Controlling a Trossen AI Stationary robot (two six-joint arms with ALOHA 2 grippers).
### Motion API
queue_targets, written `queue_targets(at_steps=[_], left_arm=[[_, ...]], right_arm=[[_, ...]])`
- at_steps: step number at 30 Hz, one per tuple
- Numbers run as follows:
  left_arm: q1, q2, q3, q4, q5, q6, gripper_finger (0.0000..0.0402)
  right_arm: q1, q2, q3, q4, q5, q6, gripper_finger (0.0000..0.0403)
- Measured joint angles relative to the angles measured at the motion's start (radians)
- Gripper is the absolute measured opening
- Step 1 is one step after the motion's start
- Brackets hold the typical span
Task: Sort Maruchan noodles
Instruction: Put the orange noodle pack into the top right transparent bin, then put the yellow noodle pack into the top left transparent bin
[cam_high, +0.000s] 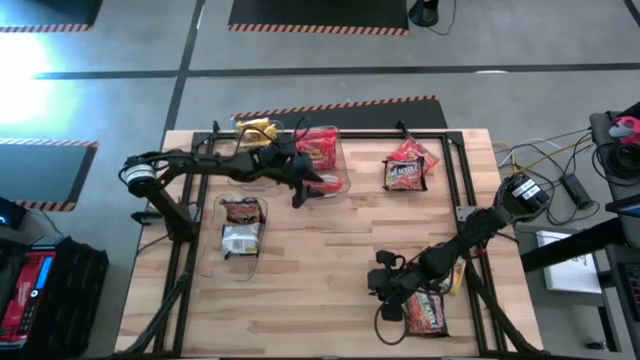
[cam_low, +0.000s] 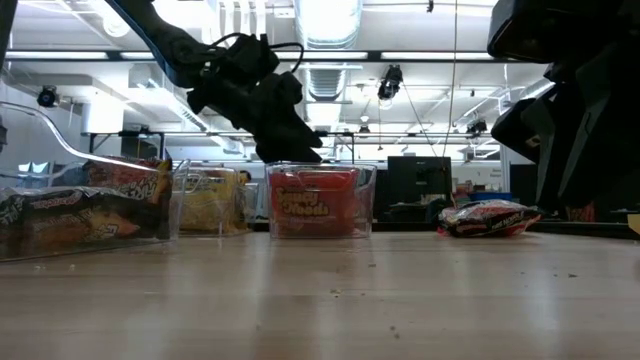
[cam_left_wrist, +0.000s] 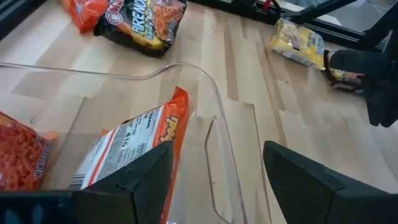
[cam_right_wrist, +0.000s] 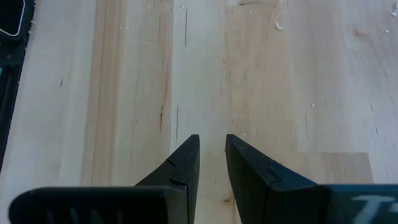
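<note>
Overhead, the left pincer (cam_high: 318, 186) hangs with its fingers spread wide and empty at the near edge of a clear bin (cam_high: 341, 150) that holds red packets (cam_high: 318, 146). Behind that pincer, another bin holds a yellow packet (cam_high: 256, 129). To its left and nearer the bench's (cam_high: 320, 255) front, a third bin (cam_high: 205, 240) holds dark packets (cam_high: 242, 222). Well off to its right a loose pile of red and dark packets (cam_high: 407, 165) lies on the bare wood. The right pincer (cam_high: 385, 285) sits low near the front edge, with a red packet (cam_high: 427, 312) just beside it under the arm.

At bench level, the left pincer (cam_low: 300, 150) hovers just above the rim of the middle bin (cam_low: 368, 200), the red packet (cam_low: 312, 202) standing inside right below it. The yellow one (cam_low: 212, 200) and the dark ones (cam_low: 70, 215) lie to its side in their bins; the loose pile (cam_low: 490, 218) lies on the other side.

From the left wrist, the wide fingers (cam_left_wrist: 134, 183) straddle the bin wall (cam_left_wrist: 211, 118), a red packet (cam_left_wrist: 146, 140) just ahead of them inside. Farther out lie a dark packet (cam_left_wrist: 146, 22) and a yellow one (cam_left_wrist: 298, 43).

From the right wrist, the pincer (cam_right_wrist: 212, 146) is narrow, a slim gap between the tips, holding nothing, with only bare wood ahead.
</note>
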Motion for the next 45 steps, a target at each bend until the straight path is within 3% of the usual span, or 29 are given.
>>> queue_targets(at_steps=[17,32,36,42,45], left_arm=[[0.004,0.005,0.0,-0.065,-0.117,-0.098,0.0233],[0.072,0.015,0.068,-0.076,-0.307,-0.008,0.0233],[0.113,0.056,0.108,-0.095,-0.299,-0.004,0.0233],[0.111,0.046,0.13,-0.097,-0.157,0.006,0.0233],[0.085,0.035,0.13,-0.124,-0.14,0.037,0.0233]], right_arm=[[0.0,0.0,0.0,0.0,0.0,0.0,0.0068],[0.0,0.0,0.0,0.0,0.001,0.0,0.0068],[0.0,0.0,0.0,0.003,0.001,0.0,0.0068],[0.0,0.0,0.0,0.008,0.001,0.0,0.0068],[0.0,0.001,0.0,0.008,0.001,-0.001,0.0068]])
